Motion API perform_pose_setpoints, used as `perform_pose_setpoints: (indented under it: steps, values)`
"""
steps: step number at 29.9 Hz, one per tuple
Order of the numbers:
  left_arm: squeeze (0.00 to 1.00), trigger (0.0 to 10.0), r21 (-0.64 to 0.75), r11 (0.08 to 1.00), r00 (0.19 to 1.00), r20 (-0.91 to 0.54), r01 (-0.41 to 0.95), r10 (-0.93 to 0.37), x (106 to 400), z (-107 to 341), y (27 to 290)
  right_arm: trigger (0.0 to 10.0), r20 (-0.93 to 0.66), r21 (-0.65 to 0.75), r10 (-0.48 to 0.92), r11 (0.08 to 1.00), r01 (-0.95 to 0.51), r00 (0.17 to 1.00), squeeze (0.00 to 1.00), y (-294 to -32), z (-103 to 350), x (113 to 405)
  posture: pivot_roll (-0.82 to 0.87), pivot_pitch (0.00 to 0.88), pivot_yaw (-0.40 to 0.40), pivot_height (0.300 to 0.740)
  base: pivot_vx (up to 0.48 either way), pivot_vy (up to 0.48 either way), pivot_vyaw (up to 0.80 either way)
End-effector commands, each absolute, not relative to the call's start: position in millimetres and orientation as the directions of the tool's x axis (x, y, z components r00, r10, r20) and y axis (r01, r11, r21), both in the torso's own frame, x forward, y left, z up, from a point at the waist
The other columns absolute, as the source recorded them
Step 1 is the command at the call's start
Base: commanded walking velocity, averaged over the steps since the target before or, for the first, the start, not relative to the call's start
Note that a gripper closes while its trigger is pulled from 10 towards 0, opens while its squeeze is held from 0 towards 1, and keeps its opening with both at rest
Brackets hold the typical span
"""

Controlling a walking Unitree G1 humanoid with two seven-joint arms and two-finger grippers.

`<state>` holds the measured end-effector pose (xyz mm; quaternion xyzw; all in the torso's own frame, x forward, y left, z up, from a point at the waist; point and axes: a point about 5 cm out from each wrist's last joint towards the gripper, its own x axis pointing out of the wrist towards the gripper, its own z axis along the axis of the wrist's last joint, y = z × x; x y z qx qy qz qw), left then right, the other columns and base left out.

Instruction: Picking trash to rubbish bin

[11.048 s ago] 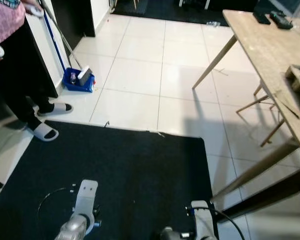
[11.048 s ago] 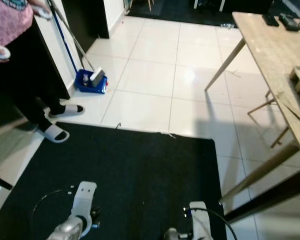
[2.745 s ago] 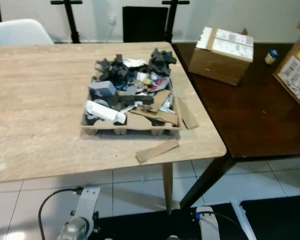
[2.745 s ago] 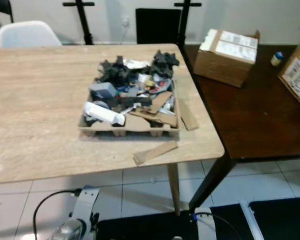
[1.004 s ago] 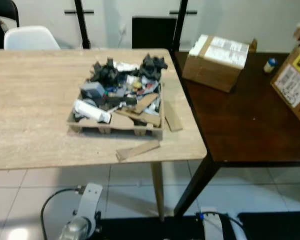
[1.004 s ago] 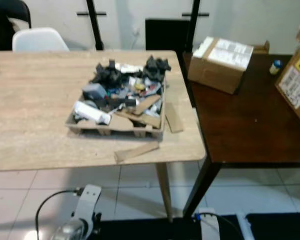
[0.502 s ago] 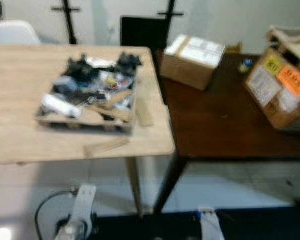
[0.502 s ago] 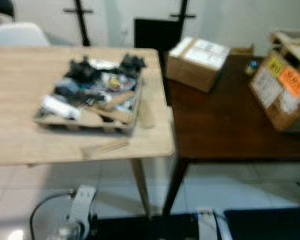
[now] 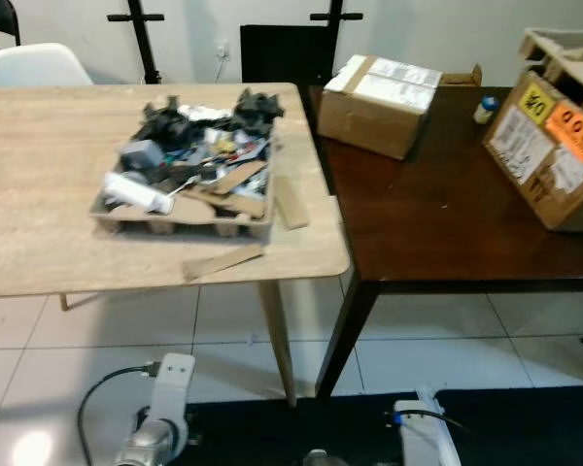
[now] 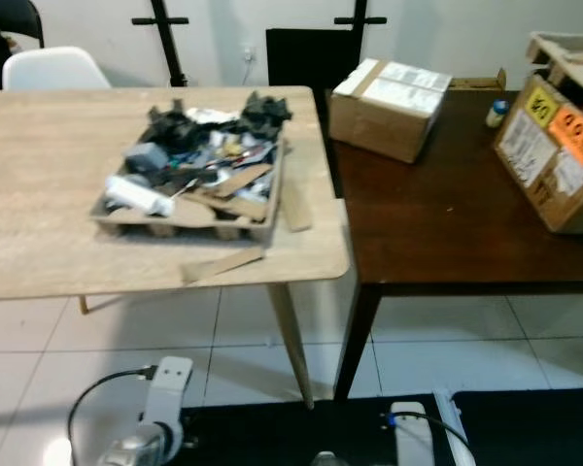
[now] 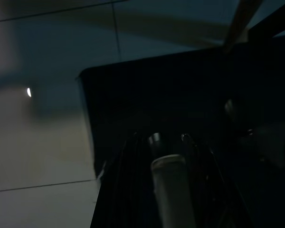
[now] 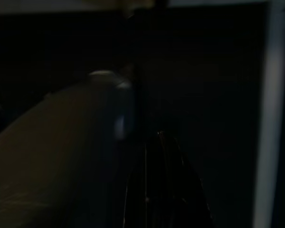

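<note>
Trash [image 9: 199,160] sat heaped in a shallow cardboard tray [image 9: 117,217] on my light wood table [image 9: 39,175], two loose cardboard strips [image 9: 222,261] just beside it

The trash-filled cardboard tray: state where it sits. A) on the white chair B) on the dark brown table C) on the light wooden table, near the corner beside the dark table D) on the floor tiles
C: the cardboard tray heaped with trash rests on the light wooden table, close to the corner that meets the dark brown table.
</note>
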<state>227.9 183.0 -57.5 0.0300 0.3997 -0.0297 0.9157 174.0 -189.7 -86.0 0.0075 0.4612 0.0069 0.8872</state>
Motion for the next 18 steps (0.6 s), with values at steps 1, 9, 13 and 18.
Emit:
perform_pose_setpoints:
  steps: [1, 9, 13, 18]
  values:
    - [0.0, 10.0, 0.047, 0.995, 0.668, -0.744, 0.082, -0.02, 224.1, -59.7, 185.8, 10.0, -0.828, 0.006, 0.006, 1.0, -0.001, 0.56, 0.0, -195.2, -87.0, 170.6, 0.03, 0.152, -0.034, 0.74, 0.0, 0.0, 0.0]
    - [0.0, 10.0, 0.04, 0.994, 0.672, -0.74, 0.099, -0.037, 225.1, -59.3, 183.0, 10.0, -0.829, 0.003, 0.001, 1.0, 0.003, 0.559, 0.0, -197.4, -86.8, 170.6, 0.02, 0.153, -0.035, 0.74, 0.0, 0.0, 0.0]
    - [0.0, 10.0, 0.035, 0.994, 0.672, -0.739, 0.107, -0.046, 226.1, -58.9, 180.9, 10.0, -0.829, 0.001, -0.003, 1.0, 0.007, 0.559, 0.0, -197.9, -86.7, 170.8, 0.02, 0.157, -0.035, 0.74, 0.0, 0.0, 0.0]
    - [0.0, 10.0, 0.036, 0.994, 0.672, -0.739, 0.105, -0.044, 226.3, -58.9, 180.1, 10.0, -0.829, 0.002, -0.003, 1.0, 0.008, 0.559, 0.0, -197.5, -86.5, 171.6, 0.02, 0.16, -0.035, 0.74, 0.0, 0.0, 0.0]
